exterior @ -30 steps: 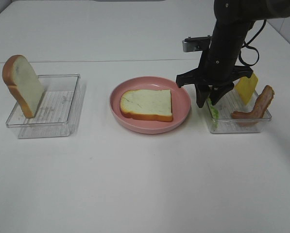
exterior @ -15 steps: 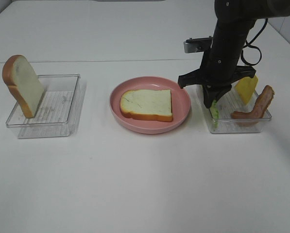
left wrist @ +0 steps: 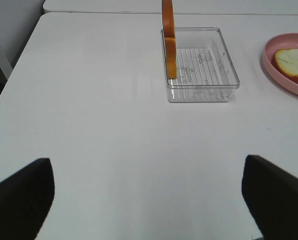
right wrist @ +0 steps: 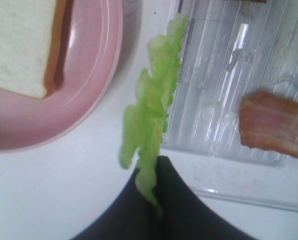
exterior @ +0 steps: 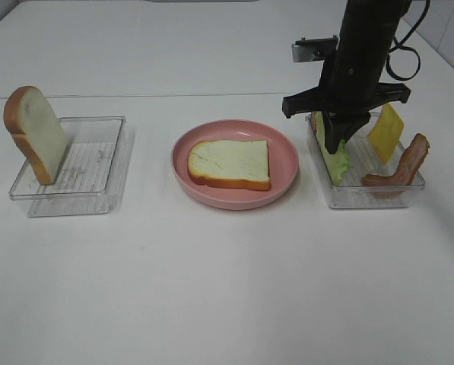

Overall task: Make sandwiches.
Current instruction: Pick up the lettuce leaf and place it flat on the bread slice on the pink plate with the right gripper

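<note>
Gripping a ruffled green toy lettuce leaf (right wrist: 151,115) by one end, the right hand (exterior: 339,144) is clenched on it above the clear plastic tray (exterior: 363,199) at the right of the high view. Layering is the step in hand. The next move should carry the leaf leftward onto the white bread slice (exterior: 230,162) lying on the round pink plate (exterior: 234,201) at centre frame. The left hand (left wrist: 149,200) hangs released.

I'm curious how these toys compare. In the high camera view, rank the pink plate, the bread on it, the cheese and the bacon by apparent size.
1. pink plate
2. bread slice on it
3. cheese square and bacon strip: too alike to rank
</note>
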Robot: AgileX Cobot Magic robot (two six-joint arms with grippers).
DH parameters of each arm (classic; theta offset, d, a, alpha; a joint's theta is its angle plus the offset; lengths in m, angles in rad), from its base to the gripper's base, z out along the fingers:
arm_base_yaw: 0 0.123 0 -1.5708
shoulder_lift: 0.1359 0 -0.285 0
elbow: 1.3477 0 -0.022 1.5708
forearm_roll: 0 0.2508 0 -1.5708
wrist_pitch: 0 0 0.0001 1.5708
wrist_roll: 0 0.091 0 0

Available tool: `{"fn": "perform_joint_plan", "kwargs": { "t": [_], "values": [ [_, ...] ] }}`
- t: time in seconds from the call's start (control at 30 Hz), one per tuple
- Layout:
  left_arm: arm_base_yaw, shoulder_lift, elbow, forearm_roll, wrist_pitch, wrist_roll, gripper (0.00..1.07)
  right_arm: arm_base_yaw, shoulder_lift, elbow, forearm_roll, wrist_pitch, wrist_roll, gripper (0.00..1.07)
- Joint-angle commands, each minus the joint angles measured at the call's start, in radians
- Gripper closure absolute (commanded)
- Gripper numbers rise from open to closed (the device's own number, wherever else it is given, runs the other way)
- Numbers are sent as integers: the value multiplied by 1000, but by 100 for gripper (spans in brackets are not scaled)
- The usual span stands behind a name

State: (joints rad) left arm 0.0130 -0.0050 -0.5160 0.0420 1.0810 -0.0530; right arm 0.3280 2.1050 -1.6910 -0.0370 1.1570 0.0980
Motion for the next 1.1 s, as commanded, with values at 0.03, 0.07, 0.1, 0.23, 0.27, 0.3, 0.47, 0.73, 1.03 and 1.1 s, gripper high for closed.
{"fn": "perform_joint_plan", "kwargs": {
  "t": [0.03,0.07,0.1,0.23,0.27,0.3,0.47,0.73,1.03,1.1],
  "values": [
    [-2,-20,0,-8,-11,0,13,-2,-37,-6,45,58,6,107],
    [-2,-20,0,-8,-11,0,13,-2,-63,-6,80,84,-16,107],
    [-2,-20,0,-8,-11,0,13,-2,-63,-6,80,84,-16,107],
    [-2,-21,0,-8,-11,0,13,-1,-138,-6,144,80,-49,107],
    [-2,-21,0,-8,-11,0,13,-1,-146,-6,165,59,-56,107],
    [-2,-21,0,-8,-11,0,13,-1,-146,-6,165,59,-56,107],
    [-2,-21,0,-8,-11,0,13,-1,-146,2,386,-55,-163,107],
    [-2,-21,0,-8,-11,0,13,-1,-8,1,803,-199,-365,107],
    [-2,-21,0,-8,-11,0,13,0,100,0,850,-291,-366,107],
    [-2,-21,0,-8,-11,0,13,0,105,-1,856,-300,-366,107]
  ]
}}
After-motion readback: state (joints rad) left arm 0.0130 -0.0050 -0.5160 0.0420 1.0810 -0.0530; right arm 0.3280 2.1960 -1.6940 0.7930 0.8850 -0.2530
